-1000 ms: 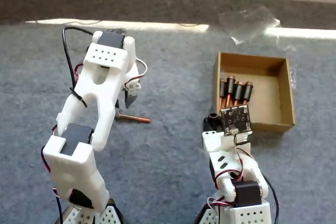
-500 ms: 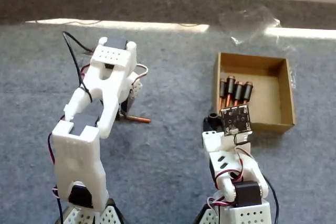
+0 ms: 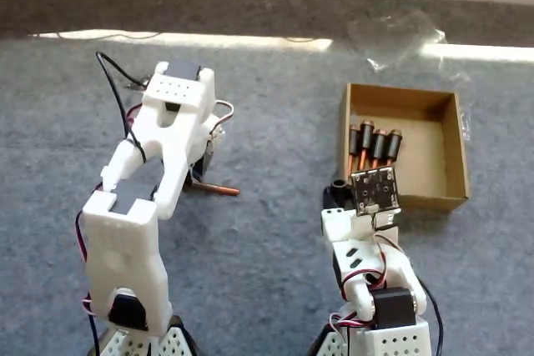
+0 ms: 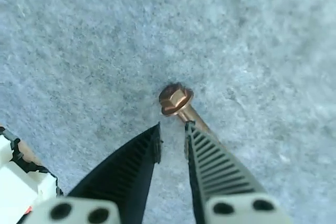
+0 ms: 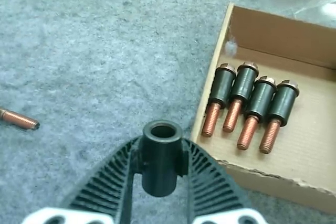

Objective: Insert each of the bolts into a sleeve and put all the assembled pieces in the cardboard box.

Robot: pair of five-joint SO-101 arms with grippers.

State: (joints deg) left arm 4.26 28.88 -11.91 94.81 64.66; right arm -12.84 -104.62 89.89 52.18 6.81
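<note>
Left wrist view shows the bolt lying on grey carpet, its shank running under one finger of the left gripper, jaws slightly apart with nothing between. High view loses the bolt's head against that arm. Right wrist view has the right gripper clenched on a black sleeve beside the cardboard box, which holds four assembled pieces.
</note>
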